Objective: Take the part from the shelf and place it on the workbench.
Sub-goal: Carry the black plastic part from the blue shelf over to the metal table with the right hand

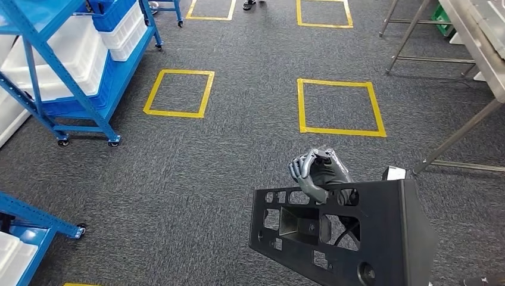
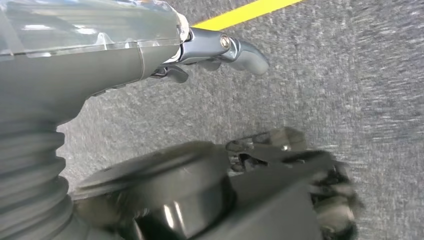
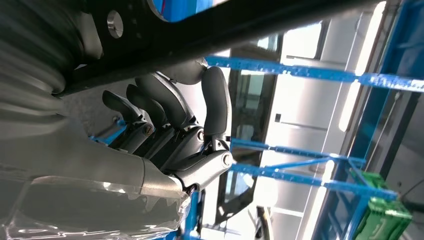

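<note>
Carrying black part toward counter: right hand fingers clenched over its edge; left hand fingers unclear.

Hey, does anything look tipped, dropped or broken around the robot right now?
Nothing stands out. The right hand grips the black part, which looks intact, and the blue shelf stands upright with its white bins in place.

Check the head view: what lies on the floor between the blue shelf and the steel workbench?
Grey carpet with four yellow tape squares between blue shelf and workbench; nothing stands there.
</note>
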You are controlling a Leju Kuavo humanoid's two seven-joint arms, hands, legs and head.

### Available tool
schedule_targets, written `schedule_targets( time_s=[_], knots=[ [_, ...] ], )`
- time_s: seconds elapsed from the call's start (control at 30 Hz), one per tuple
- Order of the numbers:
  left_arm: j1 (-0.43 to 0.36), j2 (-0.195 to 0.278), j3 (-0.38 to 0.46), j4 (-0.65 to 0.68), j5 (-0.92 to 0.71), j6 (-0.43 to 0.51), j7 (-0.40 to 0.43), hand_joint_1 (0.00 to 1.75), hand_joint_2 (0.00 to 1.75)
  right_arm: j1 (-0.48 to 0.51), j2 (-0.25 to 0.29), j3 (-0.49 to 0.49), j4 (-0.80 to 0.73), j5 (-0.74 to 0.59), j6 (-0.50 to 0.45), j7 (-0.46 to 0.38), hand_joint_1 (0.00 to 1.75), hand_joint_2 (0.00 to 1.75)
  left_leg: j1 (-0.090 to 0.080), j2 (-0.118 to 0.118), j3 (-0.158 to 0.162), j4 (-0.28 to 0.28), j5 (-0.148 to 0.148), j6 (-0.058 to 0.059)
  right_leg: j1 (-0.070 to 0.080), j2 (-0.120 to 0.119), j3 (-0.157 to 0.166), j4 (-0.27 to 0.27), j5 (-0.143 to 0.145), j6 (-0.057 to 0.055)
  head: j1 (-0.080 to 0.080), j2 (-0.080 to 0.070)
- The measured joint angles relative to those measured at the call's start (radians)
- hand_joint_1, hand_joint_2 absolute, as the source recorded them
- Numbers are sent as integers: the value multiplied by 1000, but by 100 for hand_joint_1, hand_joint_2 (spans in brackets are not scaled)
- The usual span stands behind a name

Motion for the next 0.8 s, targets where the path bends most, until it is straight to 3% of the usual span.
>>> schedule_targets(
  time_s=[0.03, 0.07, 0.1, 0.17, 0.23, 0.3, 0.37, 0.43, 0.5, 0.53, 0.57, 0.6, 0.67, 0.73, 0.8],
  knots=[
    [-1, 0, 0, 0, 1, 0, 0, 0, 175, 0, 0, 1, 3, 0, 2, 0, 175, 175, 0, -2, -16, 27, 2, 0, 1, 13, 0, 1, 0, 0, 0, 0],
    [-1, 0, 0, 0, 1, 1, 0, 0, 175, 0, 0, 1, 6, 0, 3, 0, 175, 175, 0, -3, -15, 15, 24, 1, 1, 26, 1, 2, 0, 0, 0, 0],
    [-2, 0, 0, 0, 1, 1, 1, 0, 175, 0, 0, 1, 7, 0, 5, 0, 175, 175, 1, -8, 5, -35, 62, 3, 0, 40, 2, 4, -1, 1, 0, 0],
    [0, 0, 0, 0, 1, 2, 2, 0, 175, -2, -1, 1, 8, 0, 6, 0, 175, 175, 5, -48, 61, -172, 130, 8, -1, 66, 0, 10, -3, 7, 0, 0],
    [1, 0, 0, 0, 0, 2, 2, 0, 175, -4, -2, 2, 9, 0, 6, -1, 175, 175, 8, -81, 89, -243, 149, 15, -2, 88, -9, 15, -1, 19, 0, 0],
    [1, -1, 1, 0, 0, 2, 2, 0, 175, -4, -2, 2, 11, -1, 6, -1, 175, 175, 7, -69, 92, -253, 149, 26, -6, 107, -18, 12, 5, 34, 0, 0],
    [-1, -2, 1, 0, 1, 2, 2, 0, 175, -5, -1, 2, 12, -1, 5, -2, 175, 175, 6, -47, 96, -265, 157, 41, -5, 73, -30, 31, -8, 43, 0, 0],
    [0, -2, 1, 0, 1, 2, 3, 0, 175, -9, 2, 3, 14, -2, 5, -4, 175, 175, 4, -22, 99, -272, 160, 50, -5, 13, -74, 128, -62, 49, 0, 0],
    [2, -2, 1, 0, 0, 2, 4, 0, 175, -9, 5, 3, 17, -2, 6, -5, 175, 175, 0, 4, 98, -272, 159, 53, -9, -7, -137, 258, -115, 54, 0, 0],
    [3, -2, 1, 0, 0, 2, 4, 0, 175, -8, 6, 3, 20, -2, 6, -5, 175, 175, -1, 16, 98, -271, 158, 53, -11, -8, -153, 291, -120, 56, 0, 0],
    [3, -2, 1, 0, 0, 2, 4, 0, 175, -8, 6, 3, 21, -2, 6, -6, 175, 175, -2, 28, 98, -271, 156, 53, -12, -11, -150, 284, -106, 56, 0, 0],
    [3, -2, 1, 0, 0, 2, 4, 0, 175, -7, 6, 3, 22, -3, 6, -7, 175, 175, -2, 40, 100, -271, 154, 51, -11, -17, -123, 235, -76, 55, 0, 0],
    [2, -2, 1, 0, 0, 2, 4, 0, 175, -9, 6, 3, 23, -4, 6, -8, 175, 175, -5, 59, 106, -270, 148, 45, -3, -64, -45, 90, -20, 48, 0, 0],
    [1, -2, 1, 0, 0, 2, 3, 0, 175, -11, 6, 3, 23, -5, 6, -9, 175, 175, -11, 76, 110, -268, 142, 37, 8, -99, -7, 13, -6, 35, 0, 0],
    [1, -2, 1, 0, 0, 2, 2, 0, 175, -11, 6, 4, 22, -6, 5, -10, 175, 175, -13, 98, 115, -268, 137, 27, 11, -82, -8, 7, -7, 25, 0, 0]
  ],
)
